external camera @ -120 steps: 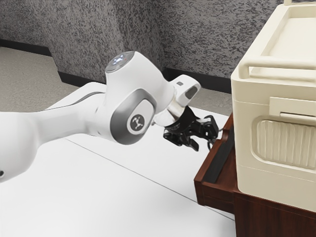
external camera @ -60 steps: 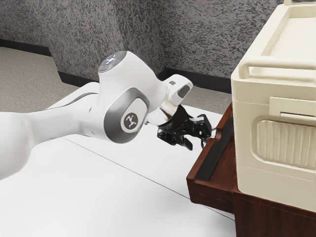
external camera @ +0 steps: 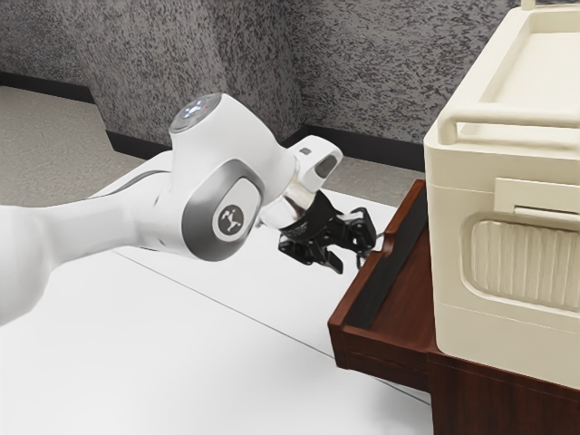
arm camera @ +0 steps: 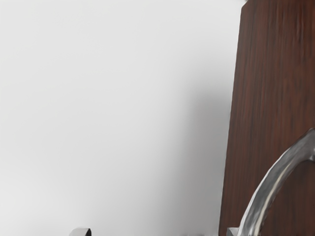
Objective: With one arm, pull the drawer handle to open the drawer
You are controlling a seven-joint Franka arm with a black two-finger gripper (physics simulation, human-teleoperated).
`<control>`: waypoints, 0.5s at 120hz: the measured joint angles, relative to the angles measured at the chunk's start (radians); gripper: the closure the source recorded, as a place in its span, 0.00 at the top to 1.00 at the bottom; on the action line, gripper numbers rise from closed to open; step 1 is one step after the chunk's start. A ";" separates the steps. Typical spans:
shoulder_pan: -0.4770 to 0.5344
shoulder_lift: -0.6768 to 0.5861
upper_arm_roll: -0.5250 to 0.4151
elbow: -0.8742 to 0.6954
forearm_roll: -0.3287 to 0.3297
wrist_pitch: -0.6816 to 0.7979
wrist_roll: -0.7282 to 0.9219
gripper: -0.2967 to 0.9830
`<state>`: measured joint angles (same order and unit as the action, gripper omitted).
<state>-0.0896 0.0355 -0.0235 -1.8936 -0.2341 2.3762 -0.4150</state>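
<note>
The gripper (external camera: 352, 250) is at the front of the dark red-brown drawer (external camera: 408, 308), its fingers spread apart. In the exterior view the drawer stands partly out of its cabinet, its inside showing behind the front panel. Its thin curved handle (external camera: 360, 261) is mostly hidden by the hand. Wide-apart fingertips of the gripper (arm camera: 156, 232) show in the wrist view; one is against or right beside the end of the curved metal handle (arm camera: 268, 189), the other well away from it. Beyond the handle is the wooden drawer front (arm camera: 251, 103).
A large cream box (external camera: 494, 172) with a rail sits on top of the wooden cabinet (external camera: 489, 399), close behind the drawer. White table surface (external camera: 227, 362) lies below the arm. A grey speckled wall (external camera: 381, 72) rises at the back.
The drawer has slid farther out of the cabinet, toward the exterior view's left. My hand has moved the same way with it, staying at the handle, fingers still apart.
</note>
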 joint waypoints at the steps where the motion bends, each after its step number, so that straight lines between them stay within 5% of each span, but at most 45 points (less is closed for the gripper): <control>1: 0.001 0.000 0.000 0.000 0.000 0.000 0.000 0.48; 60: 0.021 -0.019 -0.005 -0.012 0.015 -0.002 0.010 0.48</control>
<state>-0.0686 0.0164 -0.0286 -1.9060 -0.2196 2.3746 -0.4052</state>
